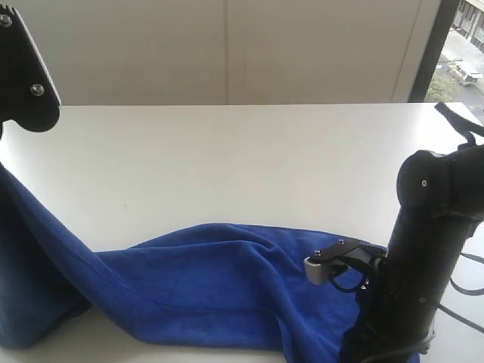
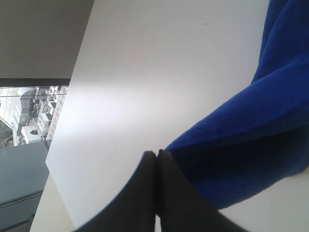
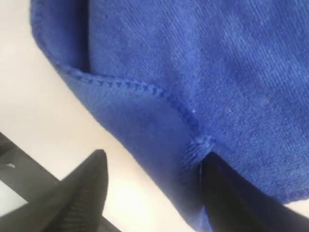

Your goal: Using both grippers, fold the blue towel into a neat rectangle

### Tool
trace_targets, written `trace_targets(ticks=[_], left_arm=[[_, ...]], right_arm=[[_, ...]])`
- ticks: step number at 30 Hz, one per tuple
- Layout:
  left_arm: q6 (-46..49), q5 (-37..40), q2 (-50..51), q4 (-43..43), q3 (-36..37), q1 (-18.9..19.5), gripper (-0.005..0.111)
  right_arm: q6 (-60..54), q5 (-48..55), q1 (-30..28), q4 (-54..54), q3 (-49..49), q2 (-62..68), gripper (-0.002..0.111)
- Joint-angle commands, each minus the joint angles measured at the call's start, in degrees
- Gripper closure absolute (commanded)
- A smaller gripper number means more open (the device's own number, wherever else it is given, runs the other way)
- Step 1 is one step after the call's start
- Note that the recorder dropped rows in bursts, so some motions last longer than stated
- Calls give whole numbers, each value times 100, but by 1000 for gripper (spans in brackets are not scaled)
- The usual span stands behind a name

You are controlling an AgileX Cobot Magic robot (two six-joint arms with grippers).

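Note:
The blue towel (image 1: 219,280) lies crumpled along the near side of the white table (image 1: 242,151). Its left end rises off the table toward the left edge of the exterior view. In the left wrist view my left gripper (image 2: 157,153) is shut, with the towel (image 2: 251,140) hanging from its tips above the table. My right arm (image 1: 412,280) stands over the towel's right end. My right gripper (image 3: 154,159) is open astride the towel's stitched hem (image 3: 145,89). One finger (image 3: 87,188) is over bare table and the other (image 3: 227,198) is against the cloth. No white tag shows.
A black plate of the left arm (image 1: 26,72) hangs at the upper left. A pale wall panel (image 1: 227,45) backs the table. A window (image 1: 461,53) sits at the far right. Black cables (image 1: 465,291) trail beside the right arm.

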Motion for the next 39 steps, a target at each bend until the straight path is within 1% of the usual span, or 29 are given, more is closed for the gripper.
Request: trace_targets(ticks=[1,8,13,15,19,25,32,39], left_arm=[[8,287,-73,30,24,-25,107],[8,114,-73,30,24,-25,107],[8,115,-73,13,24,-25,107],[8,115,-73,-9,24,-25,107],[8,115,-73,-58,24,-25,107],[8,115,-73,-86,24,-25,107],[8,115,-73,-110,24,-25,107],[8,115,-73,-110,24,-25,107]], right_arm=[[-86,413,-10,257,-163,10,54],[-86,622,-10,396,-152,10,54],[-193,579,-10,411,-152,10,64],[-243,503,-10,411,-152,10,65],[-328,283,-10,370,-152,10,65],[-328,-73,-10,172,-152,10,53],[-328,-194,-10,124,-152,298,53],[-351,338,-10,200,-152,594,53]])
